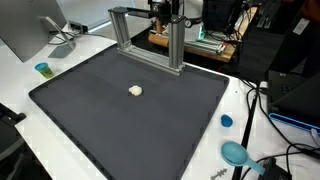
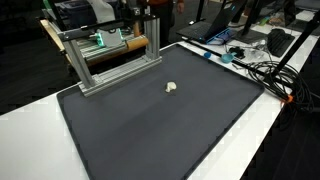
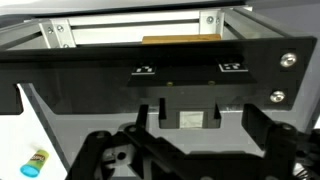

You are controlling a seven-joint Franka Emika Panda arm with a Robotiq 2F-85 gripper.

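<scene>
My gripper (image 3: 185, 145) fills the bottom of the wrist view with its dark fingers spread wide apart and nothing between them. It hangs high at the back of the table, above and behind the aluminium frame (image 1: 150, 35), and its fingers show in only one exterior view (image 1: 165, 12) (image 2: 150, 12). The wrist view looks at the frame's black crossbar (image 3: 190, 65) from close up. A small cream lump (image 1: 136, 90) lies alone in the middle of the dark mat (image 1: 90, 120), also in an exterior view (image 2: 172, 87), far from the gripper.
The frame (image 2: 110, 60) stands at the mat's back edge. A small yellow-green tub with a blue lid (image 1: 42, 69) sits off the mat and shows in the wrist view (image 3: 32, 168). A blue cap (image 1: 226, 121), a teal scoop (image 1: 236, 153) and cables (image 2: 262, 72) lie on the white table. A monitor (image 1: 30, 25) stands at a corner.
</scene>
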